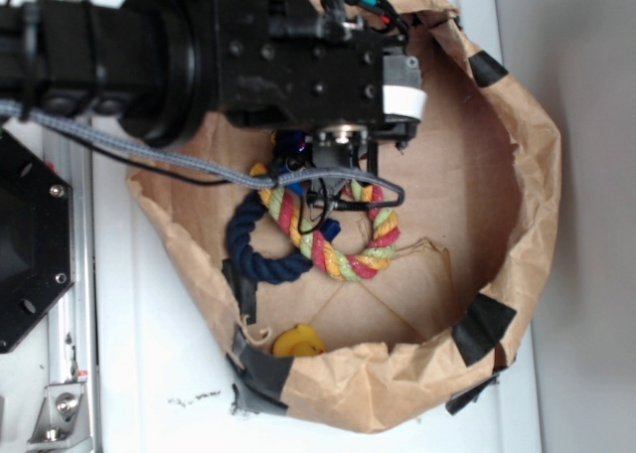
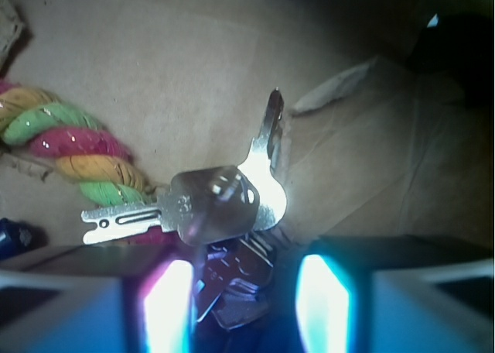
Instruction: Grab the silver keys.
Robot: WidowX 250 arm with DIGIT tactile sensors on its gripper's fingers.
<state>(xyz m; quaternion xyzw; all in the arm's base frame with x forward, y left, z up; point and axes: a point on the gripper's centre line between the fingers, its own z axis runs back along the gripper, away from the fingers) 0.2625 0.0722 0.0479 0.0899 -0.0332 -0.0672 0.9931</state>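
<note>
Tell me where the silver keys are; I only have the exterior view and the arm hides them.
Observer: In the wrist view the bunch of shiny silver metal keys lies on the brown paper, partly between the hand's two fingers.
Operator: Is the hand shut on them?
Observer: No, the fingers stand apart with keys in the gap.
Operator: Anything touching the keys?
Observer: The multicoloured braided rope ring ends right at the long flat key pointing left; I cannot tell whether they touch.
Operator: Which way do the other keys point?
Observer: One key blade sticks up, away from the hand.
</note>
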